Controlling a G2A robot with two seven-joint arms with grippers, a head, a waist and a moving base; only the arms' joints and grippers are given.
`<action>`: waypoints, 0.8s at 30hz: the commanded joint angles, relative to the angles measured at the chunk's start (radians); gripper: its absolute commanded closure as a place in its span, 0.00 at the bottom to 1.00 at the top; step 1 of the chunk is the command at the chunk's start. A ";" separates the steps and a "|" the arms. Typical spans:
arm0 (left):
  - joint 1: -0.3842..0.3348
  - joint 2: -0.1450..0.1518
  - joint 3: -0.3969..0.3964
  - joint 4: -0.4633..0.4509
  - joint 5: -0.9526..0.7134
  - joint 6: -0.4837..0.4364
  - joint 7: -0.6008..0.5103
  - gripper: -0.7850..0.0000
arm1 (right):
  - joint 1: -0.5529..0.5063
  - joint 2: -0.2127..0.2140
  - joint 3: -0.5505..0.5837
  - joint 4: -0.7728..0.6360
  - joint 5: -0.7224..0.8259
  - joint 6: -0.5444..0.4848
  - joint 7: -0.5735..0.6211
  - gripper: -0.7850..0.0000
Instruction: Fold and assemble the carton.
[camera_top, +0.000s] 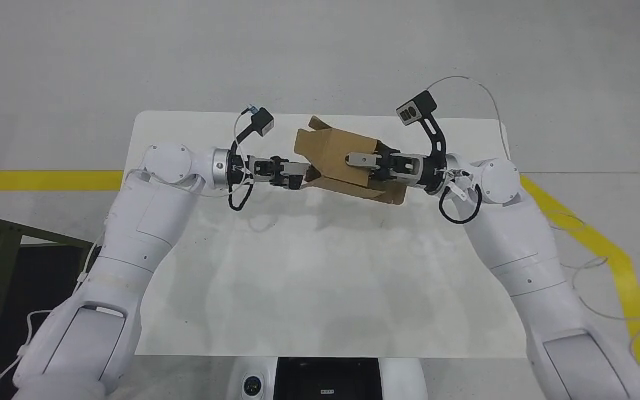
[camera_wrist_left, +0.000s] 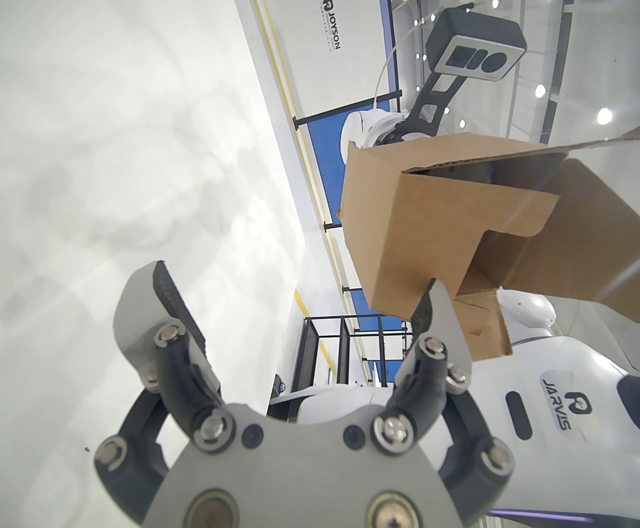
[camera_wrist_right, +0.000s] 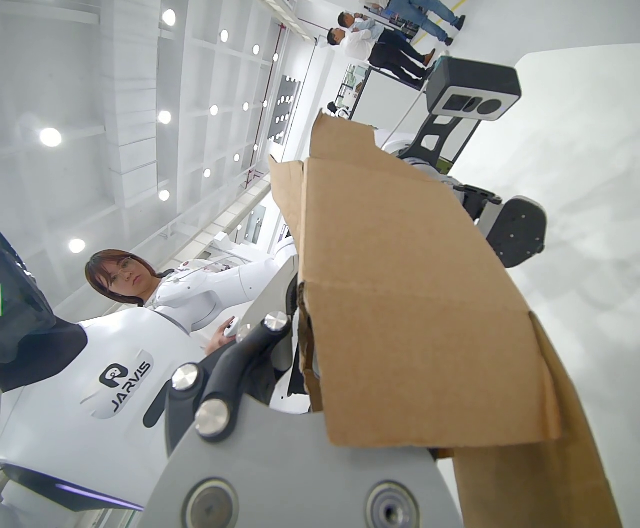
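A brown cardboard carton (camera_top: 335, 160) is held above the far middle of the white table (camera_top: 300, 300), partly erected, with loose flaps at both ends. My right gripper (camera_top: 368, 162) is shut on the carton's wall at its right end. In the right wrist view the carton (camera_wrist_right: 400, 300) covers most of the gripper, and one finger (camera_wrist_right: 260, 335) shows beside the wall. My left gripper (camera_wrist_left: 300, 295) is open at the carton's left end. One of its fingertips (camera_wrist_left: 434, 305) touches the edge of a carton (camera_wrist_left: 440, 235) flap, while the other stands free.
The table's near half lies bare below both arms. A yellow floor line (camera_top: 60, 180) runs past the table's left and right sides. Each wrist carries a camera on a black bracket (camera_top: 425, 115) sticking out toward the table's far side.
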 joint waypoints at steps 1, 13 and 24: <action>0.000 0.000 0.001 -0.001 -0.003 -0.001 -0.001 0.00 | -0.001 -0.001 -0.004 -0.005 -0.003 0.001 0.003 1.00; -0.005 -0.002 0.010 0.005 -0.008 -0.004 0.002 0.00 | -0.006 -0.008 -0.023 -0.024 -0.005 0.008 0.014 1.00; -0.026 -0.007 0.024 0.026 -0.014 -0.007 0.000 0.00 | 0.007 -0.013 -0.023 -0.001 -0.005 0.007 0.013 1.00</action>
